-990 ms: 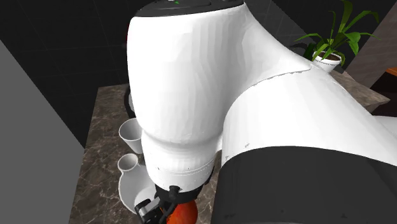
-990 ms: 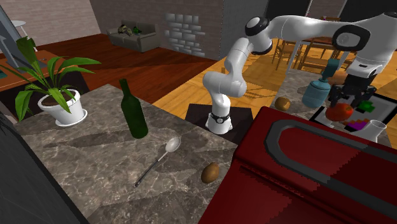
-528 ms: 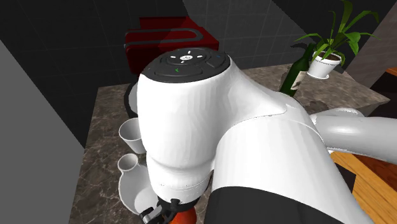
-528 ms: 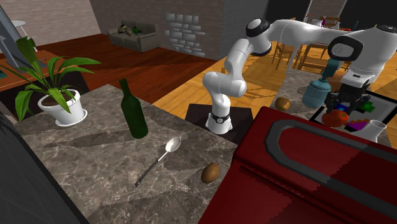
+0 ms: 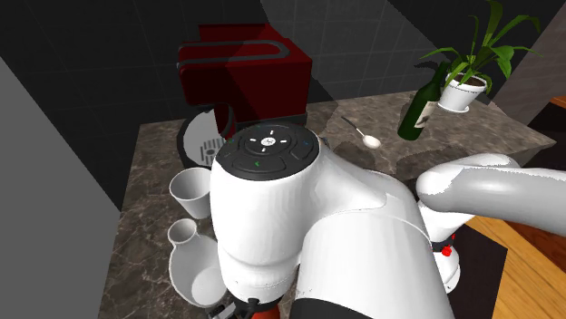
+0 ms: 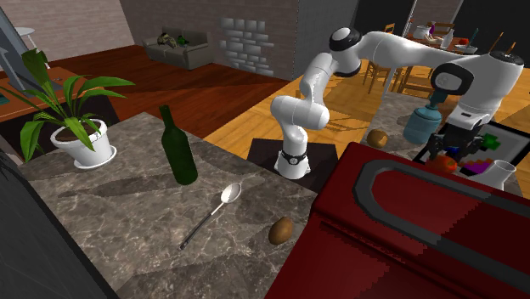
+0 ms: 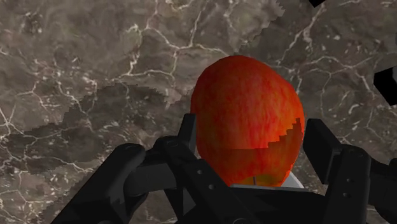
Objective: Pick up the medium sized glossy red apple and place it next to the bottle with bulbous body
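Since 1 second ago the arm has swung down and across. In the shoulder view its bulk now sits lower, uncovering the dark red appliance (image 5: 245,68), the green wine bottle (image 5: 420,104) and the spoon (image 5: 367,137) behind it. In the second exterior view the end effector (image 6: 448,153) has dropped toward that view's left, nearer the teal bottle (image 6: 422,121) with the rounded body.

The 2 black fingers (image 7: 323,145) are closed against the sides of the red apple (image 7: 245,118), which fills the gap between them. The apple hangs over the brown marble worktop (image 7: 89,63); whether it touches the stone I cannot tell. In the second exterior view the apple is near the teal bottle, to that view's right of it and just past the far edge of the dark red appliance. A brown oval fruit (image 6: 377,138) lies on the bottle's other side.

In the shoulder view 1 white cup (image 5: 190,190) and a small white vase (image 5: 181,233) stand in a row to that view's left of the arm. A potted plant (image 5: 467,86) stands by the wine bottle.
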`<state>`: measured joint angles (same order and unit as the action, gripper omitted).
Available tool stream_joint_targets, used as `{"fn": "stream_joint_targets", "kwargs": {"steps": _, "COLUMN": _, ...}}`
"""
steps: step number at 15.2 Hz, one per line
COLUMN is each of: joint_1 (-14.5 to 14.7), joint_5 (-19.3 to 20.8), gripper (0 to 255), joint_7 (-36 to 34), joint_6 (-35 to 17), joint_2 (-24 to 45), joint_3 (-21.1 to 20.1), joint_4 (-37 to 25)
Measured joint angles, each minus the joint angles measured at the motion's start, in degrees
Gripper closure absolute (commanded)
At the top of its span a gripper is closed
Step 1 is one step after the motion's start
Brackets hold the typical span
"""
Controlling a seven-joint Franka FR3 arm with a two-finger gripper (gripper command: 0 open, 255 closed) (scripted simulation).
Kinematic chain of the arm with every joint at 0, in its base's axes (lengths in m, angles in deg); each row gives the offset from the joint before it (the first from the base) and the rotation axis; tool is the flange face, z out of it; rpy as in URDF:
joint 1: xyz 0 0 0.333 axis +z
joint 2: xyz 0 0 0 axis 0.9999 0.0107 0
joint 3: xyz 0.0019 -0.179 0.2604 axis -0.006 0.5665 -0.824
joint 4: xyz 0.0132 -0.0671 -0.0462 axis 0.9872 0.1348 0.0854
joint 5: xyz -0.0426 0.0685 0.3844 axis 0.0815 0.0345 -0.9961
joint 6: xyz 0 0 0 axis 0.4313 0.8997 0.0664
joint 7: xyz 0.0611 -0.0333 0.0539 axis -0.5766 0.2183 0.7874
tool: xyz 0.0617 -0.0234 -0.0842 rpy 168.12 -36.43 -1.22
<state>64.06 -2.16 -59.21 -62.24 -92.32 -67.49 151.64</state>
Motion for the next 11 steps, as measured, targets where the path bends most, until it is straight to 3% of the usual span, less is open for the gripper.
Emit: {"fn": "stream_joint_targets", "kwargs": {"steps": 11, "joint_1": -0.9, "joint_5": -4.7, "gripper": 255, "joint_7": 1.9, "joint_6": -5.4, "joint_2": -1.8, "joint_3": -6.0, "joint_4": 3.9}}
